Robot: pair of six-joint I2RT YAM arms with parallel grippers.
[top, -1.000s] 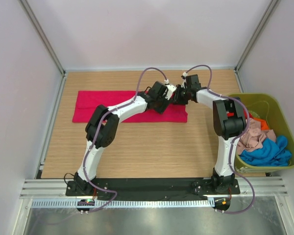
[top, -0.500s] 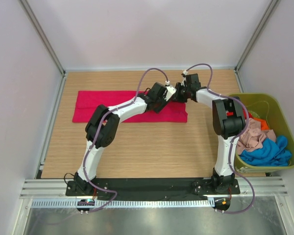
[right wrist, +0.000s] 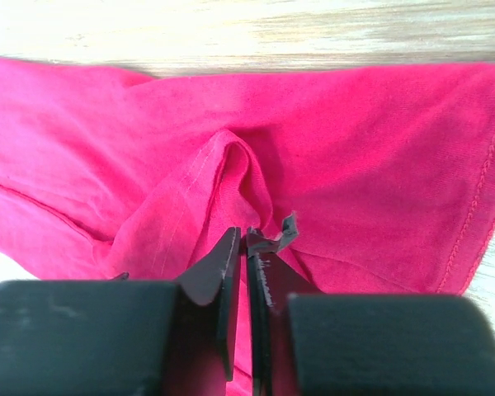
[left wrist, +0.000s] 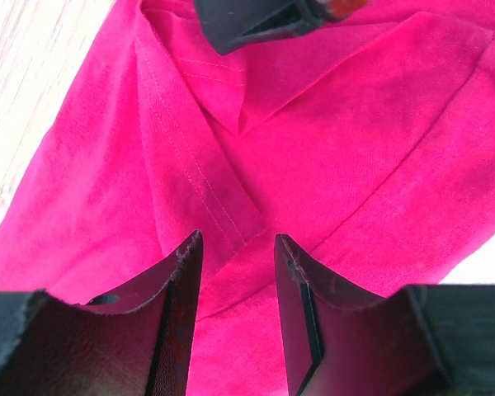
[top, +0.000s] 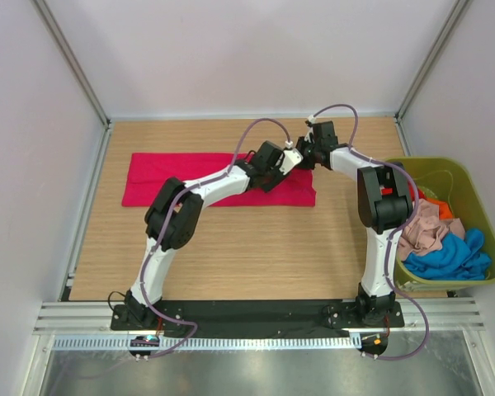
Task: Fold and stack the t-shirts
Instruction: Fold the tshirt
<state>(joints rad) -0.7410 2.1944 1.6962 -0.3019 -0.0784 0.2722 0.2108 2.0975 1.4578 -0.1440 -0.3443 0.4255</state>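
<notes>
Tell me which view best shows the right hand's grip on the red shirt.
Right wrist: the right hand is closed on a raised ridge of the crimson t-shirt. Top external shows it only from above, fingers hidden, at the shirt's far edge. Left wrist catches just a dark part of it at the frame's top.

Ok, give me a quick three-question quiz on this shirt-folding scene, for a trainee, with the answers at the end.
1. True or false: the left gripper is shut.
2. Where does the blue t-shirt lie? A: folded on a neat stack. B: in the green tub. C: held by the left gripper.
3. Which gripper is closed on a raised fold of the crimson t-shirt?
Key: 1 false, its fingers stand apart over the cloth. 2 B. 3 the right gripper.
</notes>
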